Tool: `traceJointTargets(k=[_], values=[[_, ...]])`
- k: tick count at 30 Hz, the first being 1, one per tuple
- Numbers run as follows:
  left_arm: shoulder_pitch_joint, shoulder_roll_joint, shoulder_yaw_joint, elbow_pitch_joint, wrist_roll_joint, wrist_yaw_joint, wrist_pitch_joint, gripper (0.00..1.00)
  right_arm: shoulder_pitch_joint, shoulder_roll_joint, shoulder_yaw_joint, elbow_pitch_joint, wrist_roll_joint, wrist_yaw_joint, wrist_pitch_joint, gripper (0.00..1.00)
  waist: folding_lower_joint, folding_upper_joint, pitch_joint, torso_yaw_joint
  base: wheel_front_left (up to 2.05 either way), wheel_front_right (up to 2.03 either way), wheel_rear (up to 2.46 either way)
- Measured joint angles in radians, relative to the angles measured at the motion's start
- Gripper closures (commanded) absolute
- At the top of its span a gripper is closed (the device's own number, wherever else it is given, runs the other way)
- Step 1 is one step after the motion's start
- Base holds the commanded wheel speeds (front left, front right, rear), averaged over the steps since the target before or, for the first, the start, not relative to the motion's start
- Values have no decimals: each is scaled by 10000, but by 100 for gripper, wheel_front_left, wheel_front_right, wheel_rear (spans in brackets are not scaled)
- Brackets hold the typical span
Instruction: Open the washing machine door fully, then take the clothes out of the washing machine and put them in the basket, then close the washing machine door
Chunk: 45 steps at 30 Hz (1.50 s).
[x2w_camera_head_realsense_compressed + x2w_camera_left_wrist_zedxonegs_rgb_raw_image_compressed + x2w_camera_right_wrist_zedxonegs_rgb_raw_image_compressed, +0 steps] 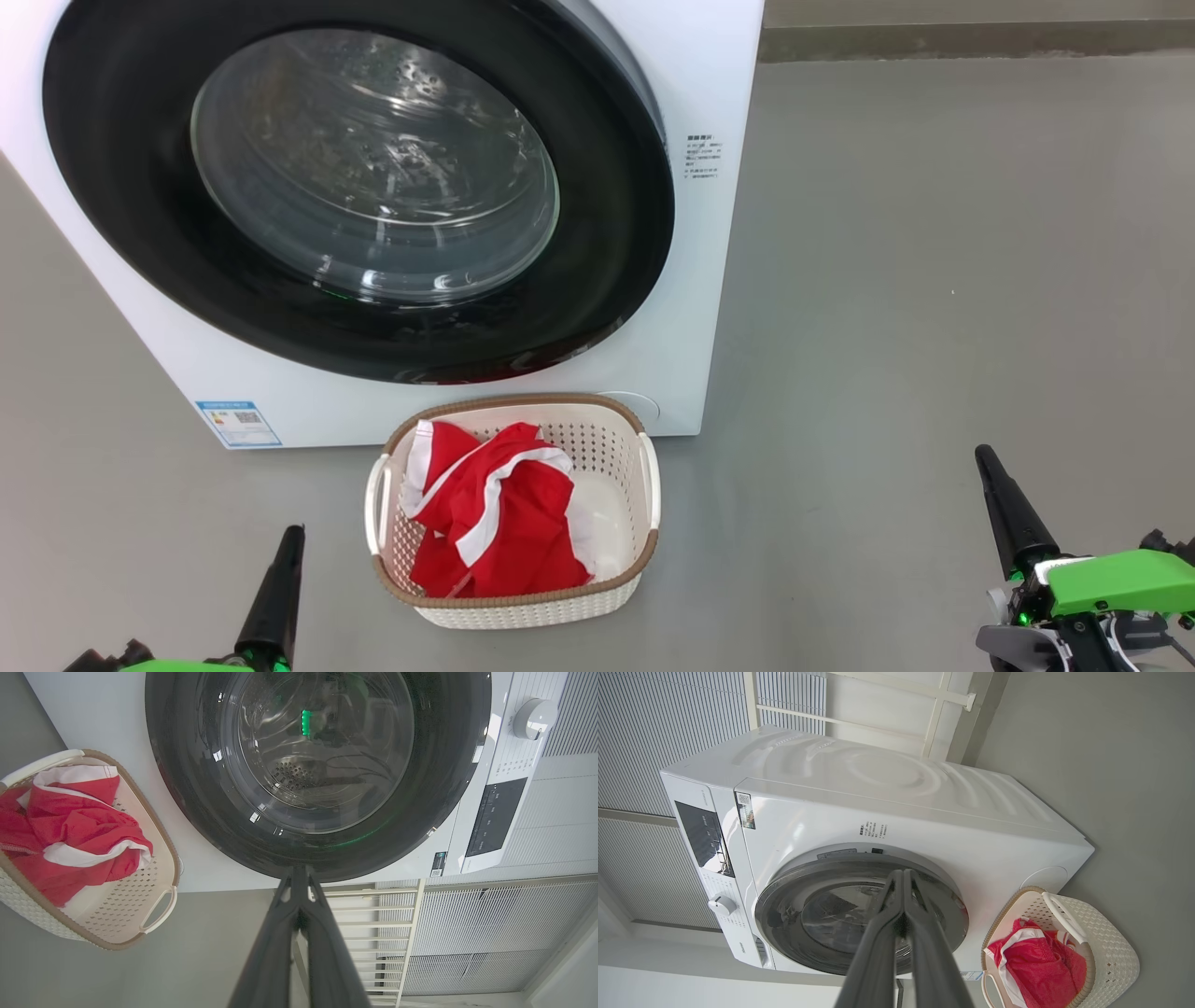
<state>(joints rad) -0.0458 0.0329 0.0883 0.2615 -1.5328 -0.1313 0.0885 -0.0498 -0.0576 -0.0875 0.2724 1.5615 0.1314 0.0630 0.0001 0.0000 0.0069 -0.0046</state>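
Note:
The white washing machine [709, 243] fills the upper left of the head view. Its round washing machine door [121, 233], black-rimmed with a clear glass bowl, lies shut against the front. On the floor just before the machine stands the cream basket [644, 551] with the red, white-trimmed clothes [509, 527] inside. My left gripper [291, 537] is shut and empty at the lower left, left of the basket. At the lower right my right gripper [985, 457] is shut and empty too, well away from the basket. Both wrist views look along shut fingers [299, 877] [903, 875] toward the door.
Grey floor [934, 280] spreads to the right of the machine up to a darker skirting strip. In the wrist views a white slatted wall and a white frame [411, 933] stand beside and behind the machine. A control knob [532, 718] sits on the machine's panel.

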Motion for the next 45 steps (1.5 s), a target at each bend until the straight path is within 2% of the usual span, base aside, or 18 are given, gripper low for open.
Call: traceJointTargets(k=[8,45], values=[[-238,2,-17,44,-702,0,173,100,-44,-4,-50,2,669,0,180,100,0,0,-38,46,0,0,0],[-237,2,-19,46,-704,0,174,100,-155,8,-245,2,667,0,268,100,0,0,-38,46,0,0,0]])
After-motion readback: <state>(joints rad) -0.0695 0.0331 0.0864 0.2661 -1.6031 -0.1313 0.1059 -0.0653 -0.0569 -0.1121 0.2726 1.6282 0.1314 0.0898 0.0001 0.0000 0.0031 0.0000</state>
